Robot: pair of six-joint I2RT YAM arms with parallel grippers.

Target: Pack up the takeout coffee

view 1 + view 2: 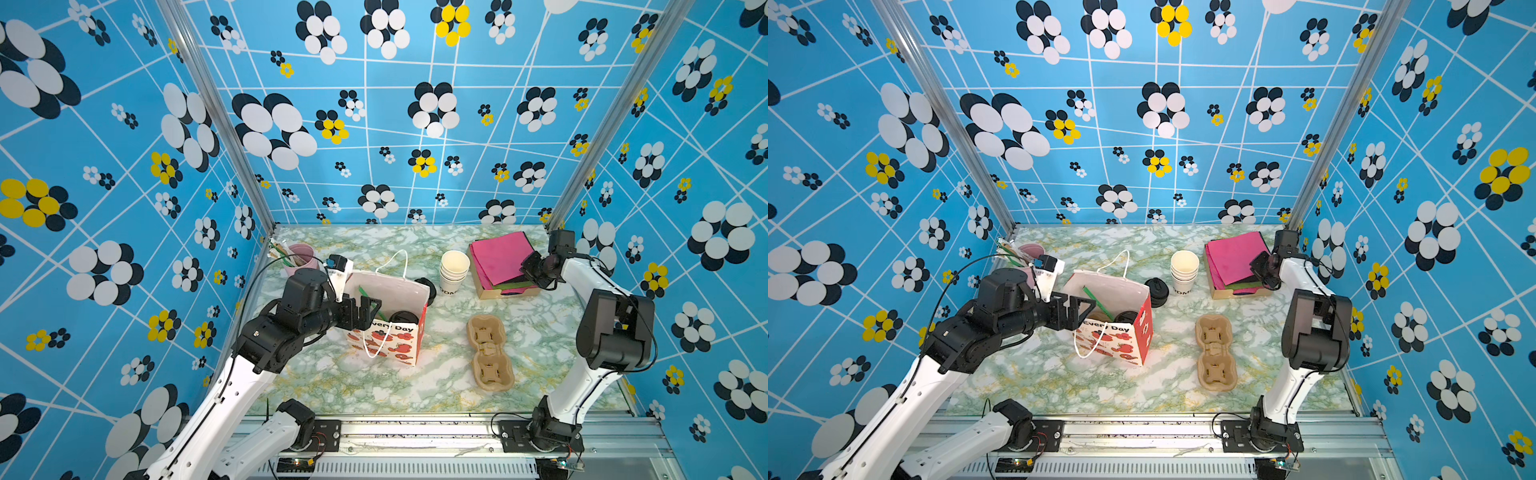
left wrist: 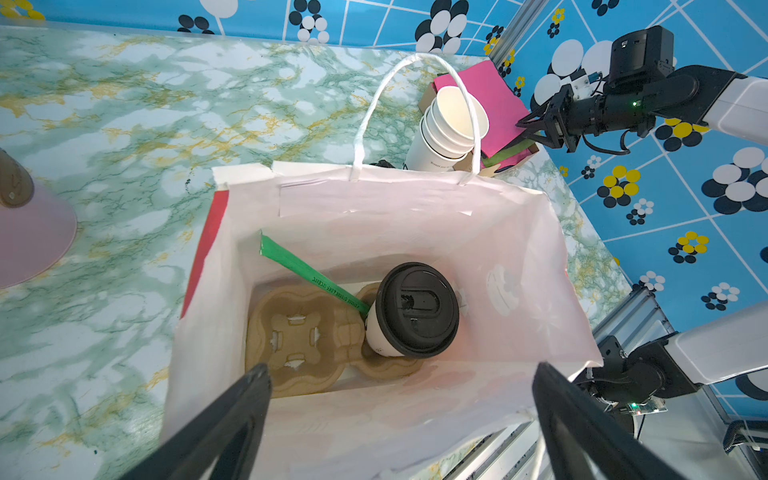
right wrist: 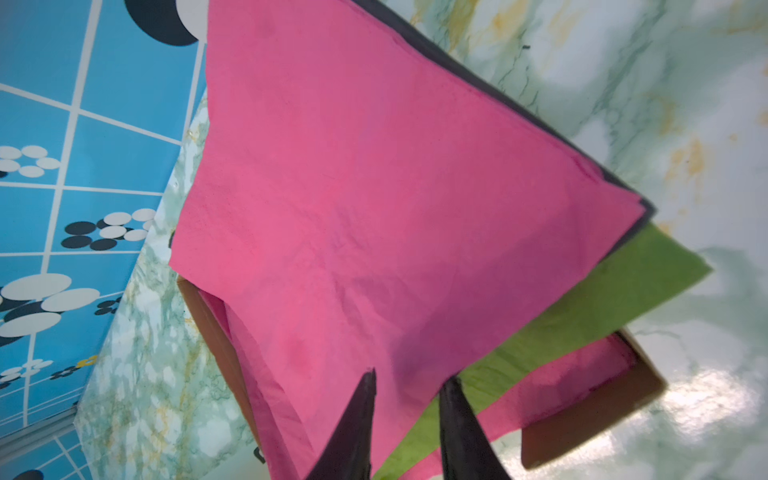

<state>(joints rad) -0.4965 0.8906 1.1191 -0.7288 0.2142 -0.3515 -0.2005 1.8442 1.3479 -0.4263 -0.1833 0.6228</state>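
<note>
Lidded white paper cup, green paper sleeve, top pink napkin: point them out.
White paper cup with black plastic lid (image 2: pixel 417 309): left wrist view, lid centre.
Green flat paper sleeve (image 2: pixel 309 274): left wrist view, mid-length.
Pink square paper napkin (image 3: pixel 374 187): right wrist view, sheet middle.

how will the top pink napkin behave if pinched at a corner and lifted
Probably floppy and light: the pink napkin looks thin and creased, so it should drape. Stacked on other sheets, it may drag the green napkin along.
</note>
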